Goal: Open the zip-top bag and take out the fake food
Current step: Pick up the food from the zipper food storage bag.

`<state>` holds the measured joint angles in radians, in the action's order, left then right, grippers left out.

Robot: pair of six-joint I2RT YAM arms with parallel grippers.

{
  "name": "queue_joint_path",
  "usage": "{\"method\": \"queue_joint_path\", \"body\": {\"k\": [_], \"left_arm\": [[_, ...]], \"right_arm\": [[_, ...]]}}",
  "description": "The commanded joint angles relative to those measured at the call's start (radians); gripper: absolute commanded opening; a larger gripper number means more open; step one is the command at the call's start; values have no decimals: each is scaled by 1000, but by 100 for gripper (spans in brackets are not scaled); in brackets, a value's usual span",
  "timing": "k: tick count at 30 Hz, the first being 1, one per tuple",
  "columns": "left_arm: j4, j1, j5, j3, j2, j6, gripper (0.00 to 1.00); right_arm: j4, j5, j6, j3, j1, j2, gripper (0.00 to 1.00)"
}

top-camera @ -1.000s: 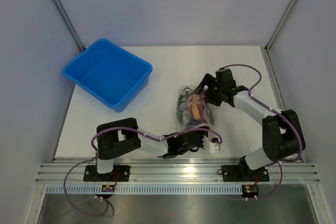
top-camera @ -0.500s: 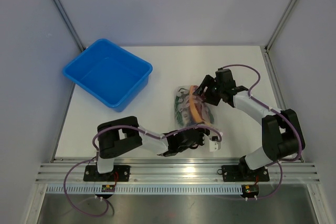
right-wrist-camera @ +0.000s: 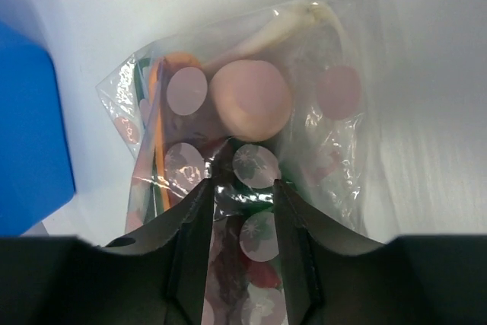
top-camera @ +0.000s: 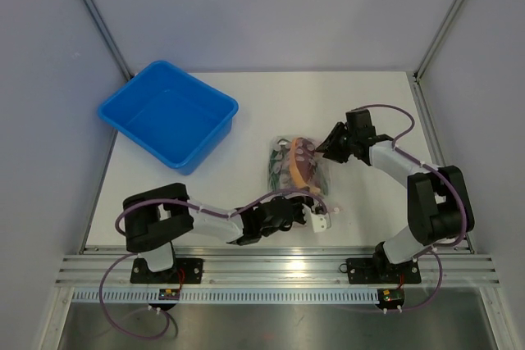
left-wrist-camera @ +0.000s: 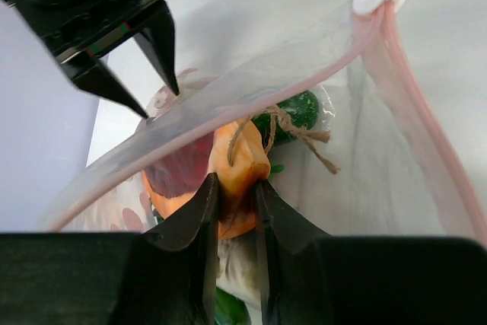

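The zip-top bag (top-camera: 281, 171) lies mid-table, its pinkish zip strip (left-wrist-camera: 403, 58) parted and facing the near edge. My left gripper (top-camera: 297, 202) reaches into the mouth and is shut on the orange-tan fake food piece (left-wrist-camera: 243, 159) with dark red spots. A green vegetable (left-wrist-camera: 300, 108) tied with string lies behind it. My right gripper (top-camera: 326, 152) is at the bag's far end, its jaws (right-wrist-camera: 242, 184) closing on a fold of the clear plastic. A pinkish egg-like ball (right-wrist-camera: 251, 100) shows through the bag (right-wrist-camera: 335, 150).
A blue bin (top-camera: 168, 116) stands at the far left, also at the left edge of the right wrist view (right-wrist-camera: 27, 135). The bag's white slider (top-camera: 320, 219) lies by the left gripper. Grey walls enclose the table on three sides.
The left gripper closed on the orange-tan piece and its arm drew back to the left. The right gripper shifted right and began closing on the bag's far end.
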<state>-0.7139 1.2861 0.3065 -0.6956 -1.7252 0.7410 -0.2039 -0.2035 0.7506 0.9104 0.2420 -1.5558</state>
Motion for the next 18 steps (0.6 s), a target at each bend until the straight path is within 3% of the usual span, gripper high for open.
{"method": "queue_joint_path", "body": {"k": [1,5,6,8,18], "left_arm": [[-113,-24,-58,36,99,-78,0],[-96,-51,-112,64,159,-130,0],[-90,-57,-118,67,173,-150,0],[-56,-59,-127,67,206,-167,0],[66,-152,-130,35,273,-304,0]], "right_arm": [[34,1,3,7,-6,-23,38],[29,13,3,8,-9,-23,17],[29,19,3,8,-12,-21,7],[24,39,9,8,-17,-18,0],[49,176,87,-57,-78,61,0]]}}
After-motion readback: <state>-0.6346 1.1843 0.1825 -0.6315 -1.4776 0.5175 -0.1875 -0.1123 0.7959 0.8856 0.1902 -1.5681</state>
